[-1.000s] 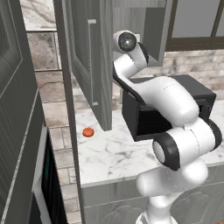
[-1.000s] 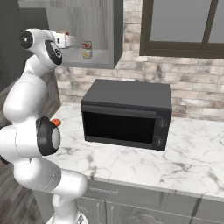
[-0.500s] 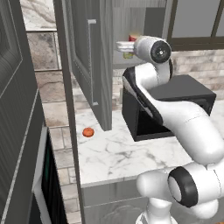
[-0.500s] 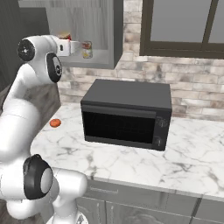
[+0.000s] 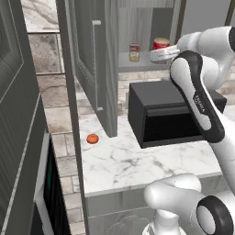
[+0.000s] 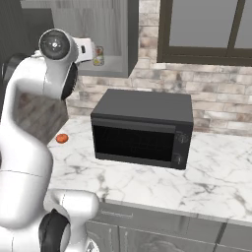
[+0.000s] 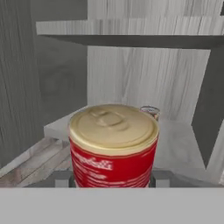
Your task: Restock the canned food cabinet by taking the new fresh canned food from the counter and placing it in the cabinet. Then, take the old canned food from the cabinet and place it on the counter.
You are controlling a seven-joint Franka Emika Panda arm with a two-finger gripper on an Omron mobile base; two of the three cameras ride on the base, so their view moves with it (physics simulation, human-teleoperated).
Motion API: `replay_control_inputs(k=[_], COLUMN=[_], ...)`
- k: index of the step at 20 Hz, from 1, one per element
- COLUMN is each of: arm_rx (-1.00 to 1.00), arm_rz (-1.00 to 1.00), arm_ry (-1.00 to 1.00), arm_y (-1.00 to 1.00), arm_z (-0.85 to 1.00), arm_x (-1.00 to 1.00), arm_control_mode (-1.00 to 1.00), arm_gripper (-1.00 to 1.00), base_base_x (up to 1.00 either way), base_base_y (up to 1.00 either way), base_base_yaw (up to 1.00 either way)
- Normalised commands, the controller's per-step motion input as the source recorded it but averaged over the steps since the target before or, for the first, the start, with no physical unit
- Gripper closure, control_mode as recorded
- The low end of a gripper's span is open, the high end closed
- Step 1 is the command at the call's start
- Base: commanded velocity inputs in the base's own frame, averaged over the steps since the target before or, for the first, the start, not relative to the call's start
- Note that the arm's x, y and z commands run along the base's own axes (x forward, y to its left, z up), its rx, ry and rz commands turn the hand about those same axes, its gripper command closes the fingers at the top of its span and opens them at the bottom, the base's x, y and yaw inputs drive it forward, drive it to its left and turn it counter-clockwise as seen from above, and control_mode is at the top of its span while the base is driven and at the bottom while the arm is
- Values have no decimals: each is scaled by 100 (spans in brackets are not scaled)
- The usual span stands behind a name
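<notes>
The jaws grasp the red-labelled can [image 7: 113,146] from both sides in the hand view, its pale lid facing the camera and its base cut off below. In the left base view this can [image 5: 161,44] sits at the shelf's front edge, half hidden by the white arm. The yellow-labelled can [image 5: 134,53] stands farther back on the cabinet [image 5: 92,69] shelf; behind the red can only its rim [image 7: 150,110] shows. A small orange-red fruit [image 5: 92,138] lies on the marble tabletop [image 5: 137,160] near the open door.

My two base cams sit behind my arm, left and right, both facing the open cabinet [image 5: 137,41] and microwave [image 6: 142,129]. My hand cam's right up close in front of that cabinet.
</notes>
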Motion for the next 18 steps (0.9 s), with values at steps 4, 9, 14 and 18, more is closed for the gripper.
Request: replay_control_inputs(k=[4, 9, 14, 18], arm_rx=[-26, -31, -10, 11], arm_rz=[23, 26, 25, 8], arm_ry=[38, 53, 39, 8], arm_y=[-51, -24, 28, 67], arm_z=[-100, -100, -93, -93], arm_x=[-100, -94, -92, -61], arm_control_mode=[-100, -100, -100, -100], arm_gripper=[100, 100, 100, 100], base_base_x=[0, 0, 0, 0], base_base_y=[0, 0, 0, 0], base_base_yaw=[0, 0, 0, 0])
